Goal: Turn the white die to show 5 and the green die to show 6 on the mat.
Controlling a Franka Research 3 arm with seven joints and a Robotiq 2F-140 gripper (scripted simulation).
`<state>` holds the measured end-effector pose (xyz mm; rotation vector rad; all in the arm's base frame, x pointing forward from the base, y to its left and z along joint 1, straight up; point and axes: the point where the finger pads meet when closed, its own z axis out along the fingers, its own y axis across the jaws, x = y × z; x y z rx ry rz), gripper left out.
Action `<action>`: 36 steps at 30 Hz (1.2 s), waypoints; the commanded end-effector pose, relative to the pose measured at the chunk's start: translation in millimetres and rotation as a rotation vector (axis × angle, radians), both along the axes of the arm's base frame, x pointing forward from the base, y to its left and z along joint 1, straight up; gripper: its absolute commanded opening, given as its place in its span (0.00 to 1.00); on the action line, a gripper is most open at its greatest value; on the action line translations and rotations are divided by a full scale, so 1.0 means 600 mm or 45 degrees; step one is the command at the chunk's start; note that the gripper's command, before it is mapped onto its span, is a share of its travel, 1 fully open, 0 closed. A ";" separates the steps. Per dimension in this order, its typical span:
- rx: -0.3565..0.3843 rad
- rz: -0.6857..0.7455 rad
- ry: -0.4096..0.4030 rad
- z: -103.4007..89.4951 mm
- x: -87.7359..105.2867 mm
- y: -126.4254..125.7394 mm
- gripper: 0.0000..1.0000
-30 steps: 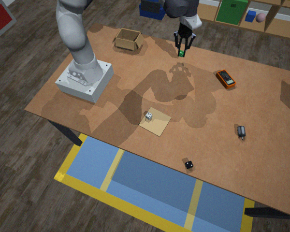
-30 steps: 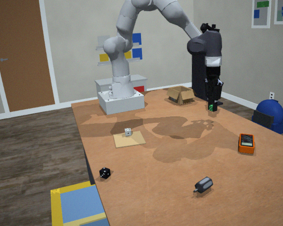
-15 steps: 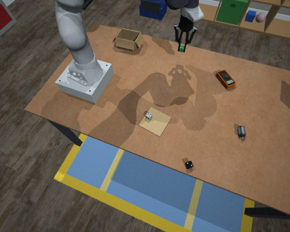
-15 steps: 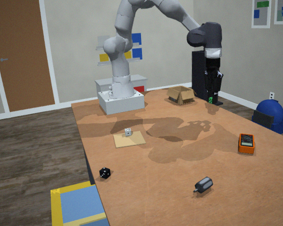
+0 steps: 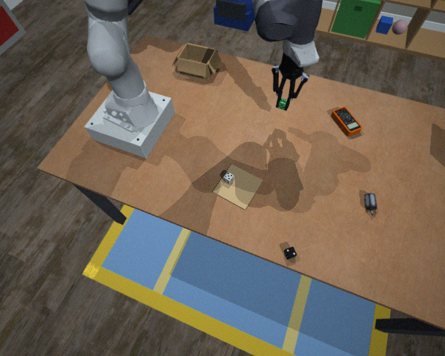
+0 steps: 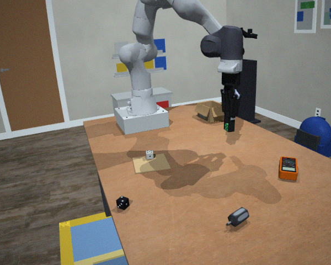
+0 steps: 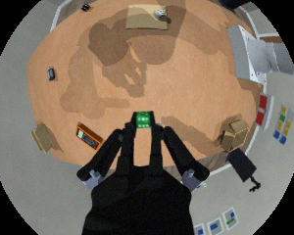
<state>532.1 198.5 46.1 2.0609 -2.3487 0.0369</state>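
Note:
My gripper (image 5: pixel 282 105) (image 6: pixel 229 127) (image 7: pixel 143 117) is shut on the green die (image 5: pixel 282 103) (image 6: pixel 227 127) (image 7: pixel 143 120) and holds it above the far part of the table, away from the mat. The face toward the wrist camera shows several pips. The white die (image 5: pixel 228 177) (image 6: pixel 149 155) (image 7: pixel 160 14) sits flat on the tan mat (image 5: pixel 243 198) (image 6: pixel 140 167) (image 7: pixel 137 23), near the middle of one edge, with several pips on top. The black die (image 5: pixel 289 253) (image 6: pixel 122 202) (image 7: pixel 85 7) lies on the table near its front edge; its top seems to show two pips.
An open cardboard box (image 5: pixel 193 63) (image 6: pixel 209 111) (image 7: pixel 234 134) stands at the back near the robot base. An orange multimeter (image 5: pixel 345 121) (image 6: pixel 288 168) (image 7: pixel 88 137) and a small grey motor-like object (image 5: pixel 370 202) (image 6: pixel 238 216) (image 7: pixel 51 73) lie on the table, away from the mat.

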 end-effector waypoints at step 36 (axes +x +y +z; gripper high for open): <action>0.031 -0.221 -0.009 0.011 -0.053 -0.591 0.24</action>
